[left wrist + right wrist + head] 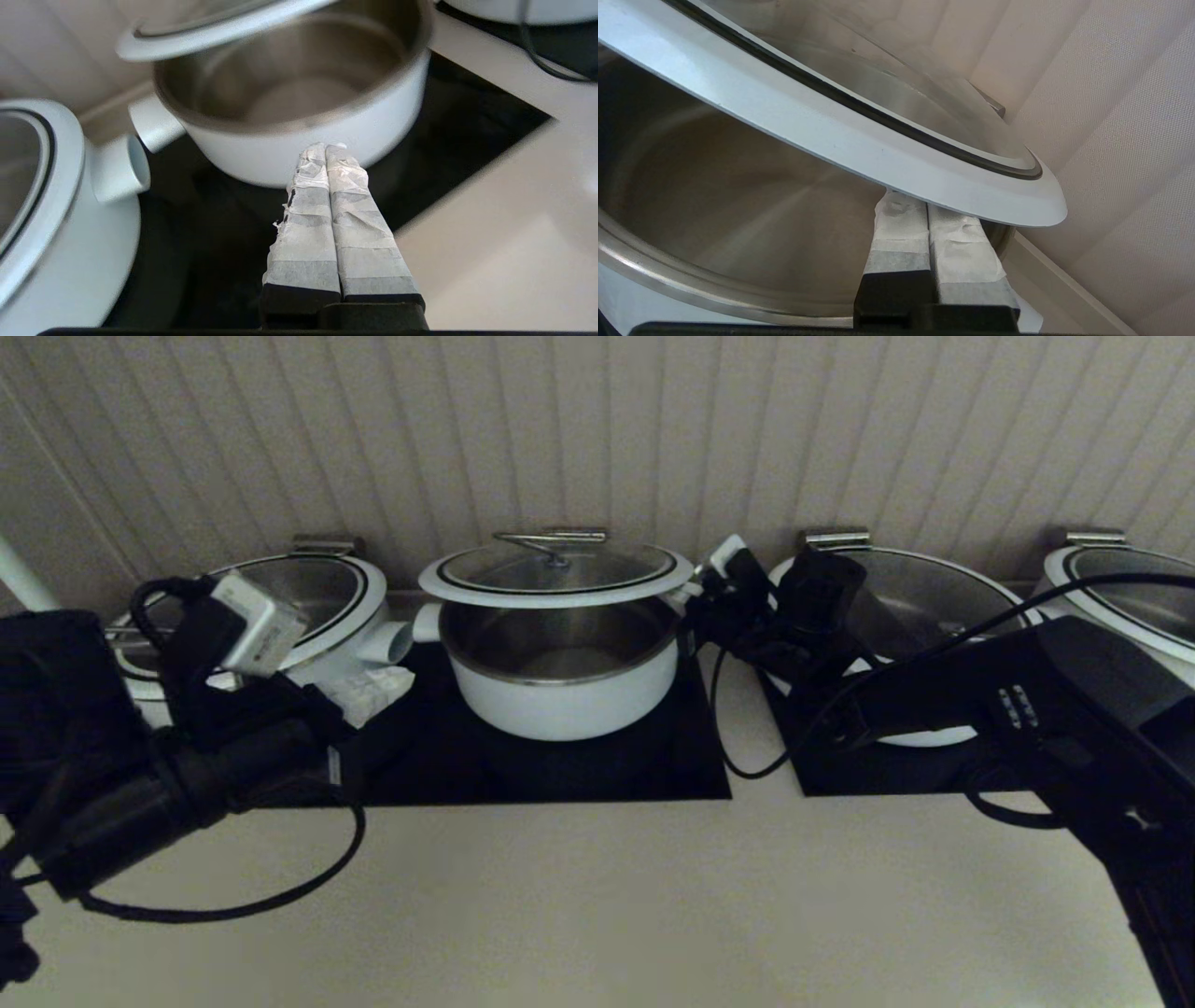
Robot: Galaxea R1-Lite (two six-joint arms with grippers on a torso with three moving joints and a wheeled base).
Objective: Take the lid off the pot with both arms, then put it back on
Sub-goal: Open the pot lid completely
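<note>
Already the lid point(557, 570) is raised, tilted above the pot point(560, 677) on the black hob point(560, 765), propped by the right gripper point(927, 210), fingers pressed together beneath its rim. Lowering remains. Left gripper point(327, 154) hangs empty, also pinched together, beside the pot wall (the hinge is hidden).

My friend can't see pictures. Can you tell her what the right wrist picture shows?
The lid is raised above the open pot, propped on the shut right tool under its white rim. The pot's steel inside looks empty.
</note>
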